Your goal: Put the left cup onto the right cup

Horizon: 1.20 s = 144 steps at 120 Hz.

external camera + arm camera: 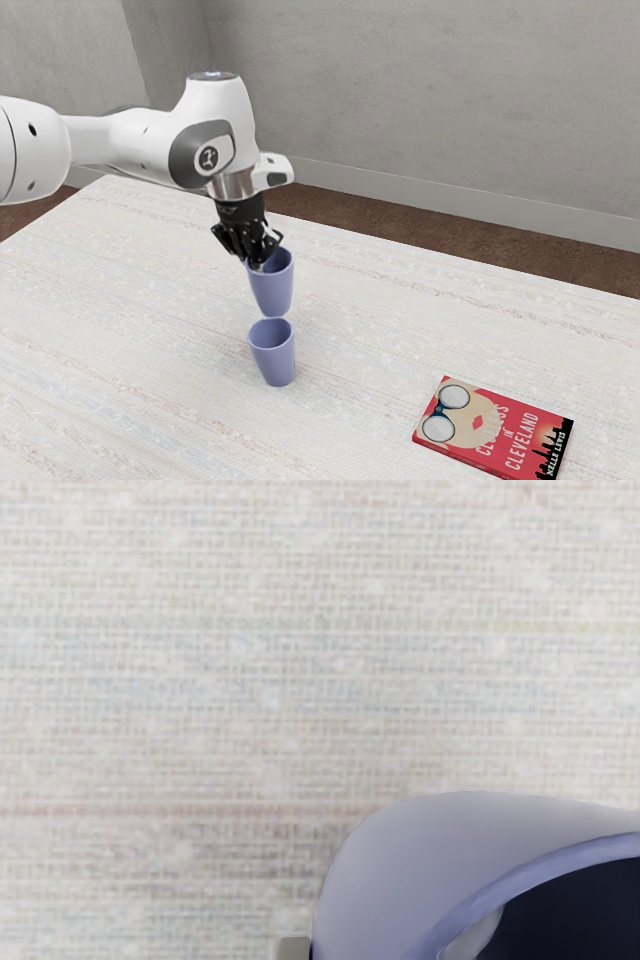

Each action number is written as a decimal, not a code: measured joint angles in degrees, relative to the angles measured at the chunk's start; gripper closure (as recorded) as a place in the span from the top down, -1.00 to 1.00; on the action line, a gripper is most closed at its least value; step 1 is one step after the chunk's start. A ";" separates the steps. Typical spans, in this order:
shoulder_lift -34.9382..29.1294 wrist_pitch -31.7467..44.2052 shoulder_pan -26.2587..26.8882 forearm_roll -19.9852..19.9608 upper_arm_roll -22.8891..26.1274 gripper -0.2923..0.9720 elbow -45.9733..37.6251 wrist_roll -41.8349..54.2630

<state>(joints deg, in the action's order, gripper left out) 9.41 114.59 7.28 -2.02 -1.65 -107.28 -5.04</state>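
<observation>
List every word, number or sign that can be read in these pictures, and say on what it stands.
"CLEVELAND": on the cover of the red book.
The other cover words, above it and along the edge: too small to read.
A small round sign on the arm's grey joint cap: no letters legible.
The upper cup and lower cup: no text.

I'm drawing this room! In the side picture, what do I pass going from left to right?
Robot arm → cup on the table → book. The lifted cup in the claw hangs right over the cup on the table, so it shares that spot.
</observation>
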 joint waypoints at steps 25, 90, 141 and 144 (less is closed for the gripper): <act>0.11 0.01 0.03 -0.12 -0.04 -0.70 -0.49 -0.91; -1.13 0.20 0.38 -0.15 -0.08 -0.70 -2.62 -2.63; -1.19 0.21 1.01 -0.24 -0.09 -0.70 -2.82 -3.45; -1.27 0.21 1.03 -0.24 -0.09 -0.70 -2.81 -3.49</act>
<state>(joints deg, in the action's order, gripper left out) 8.14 114.80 8.32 -2.26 -1.74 -110.09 -8.52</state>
